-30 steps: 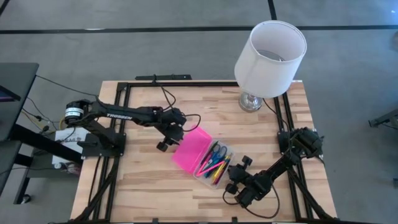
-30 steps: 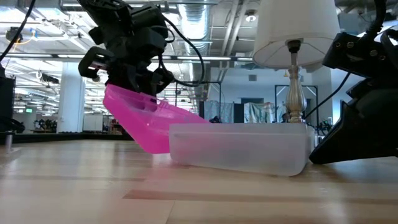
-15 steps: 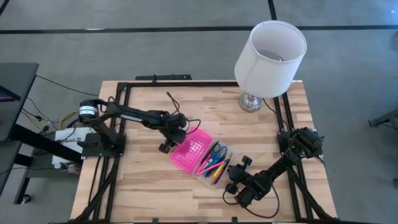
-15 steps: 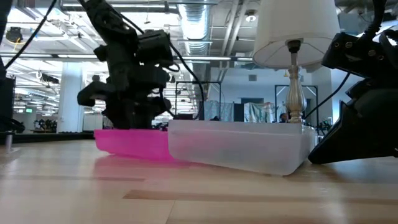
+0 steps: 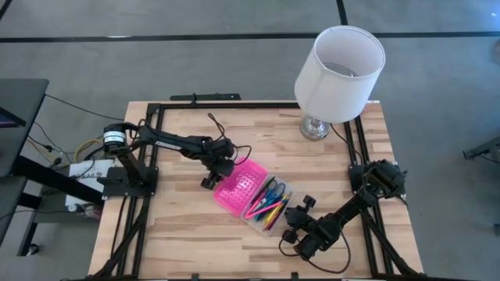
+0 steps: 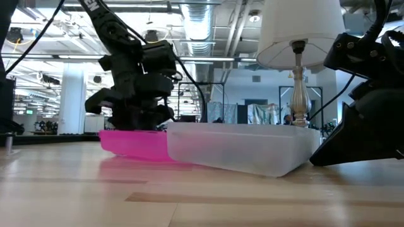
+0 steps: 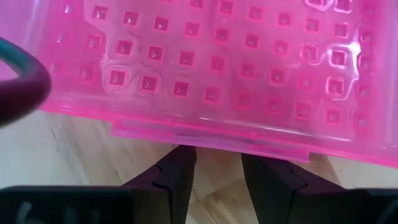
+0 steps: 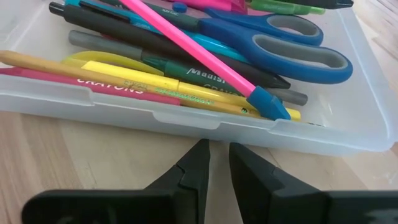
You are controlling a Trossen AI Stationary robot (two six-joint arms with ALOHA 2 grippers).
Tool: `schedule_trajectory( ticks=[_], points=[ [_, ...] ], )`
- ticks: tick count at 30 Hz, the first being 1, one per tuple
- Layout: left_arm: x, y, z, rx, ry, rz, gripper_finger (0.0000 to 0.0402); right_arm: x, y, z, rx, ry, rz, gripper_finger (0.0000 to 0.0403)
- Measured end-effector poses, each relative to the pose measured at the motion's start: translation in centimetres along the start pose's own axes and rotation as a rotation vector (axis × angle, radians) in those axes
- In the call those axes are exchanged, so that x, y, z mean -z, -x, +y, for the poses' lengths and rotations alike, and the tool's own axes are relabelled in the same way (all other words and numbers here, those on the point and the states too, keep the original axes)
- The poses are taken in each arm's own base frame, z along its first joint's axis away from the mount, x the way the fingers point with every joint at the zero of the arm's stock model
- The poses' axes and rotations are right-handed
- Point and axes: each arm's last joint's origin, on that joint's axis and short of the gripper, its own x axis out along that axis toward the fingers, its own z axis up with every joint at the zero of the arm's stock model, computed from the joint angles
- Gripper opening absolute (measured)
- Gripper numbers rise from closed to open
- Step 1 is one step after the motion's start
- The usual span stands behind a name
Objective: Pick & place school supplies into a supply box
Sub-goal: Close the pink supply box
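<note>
Now I see my left gripper (image 5: 212,173) slightly open by the pink lid (image 5: 237,190); right gripper (image 5: 291,223) nearly closed, empty, beside the clear box (image 5: 275,218).

A lamp with a white shade (image 5: 341,62) stands at the upper right of the high view, its shiny metal base (image 5: 315,127) resting on the far right corner of the pale wooden surface (image 5: 180,234). In the low view the shade (image 6: 301,31) fills the upper right and the turned metal stem (image 6: 298,88) drops below it. A black metal frame (image 5: 205,99) runs along the edges of the surface. Grey floor (image 5: 156,55) crossed by dark lines surrounds it. At the left edge of the high view sits a dark desk corner (image 5: 17,101) with cables (image 5: 47,144).
</note>
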Motion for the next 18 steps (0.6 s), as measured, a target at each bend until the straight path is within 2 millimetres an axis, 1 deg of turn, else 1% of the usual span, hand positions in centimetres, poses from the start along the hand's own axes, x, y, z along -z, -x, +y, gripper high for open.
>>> schedule_trajectory(
  ticks=[5,9,18],
  points=[
    [0.2,-0.3,0.4,0.046,0.01,-0.036,0.0132,0.0,0.0,0.0,0.0,0.0,0.0,0.0063],
    [0.1,0.2,0.5,0.045,0.003,-0.084,0.0132,0.0,0.0,0.0,-0.001,-0.001,-0.001,0.0063],
    [-0.3,0.9,0.4,0.029,-0.027,-0.108,0.0132,0.0,0.0,0.0,-0.001,-0.001,-0.002,0.0063]
  ],
)
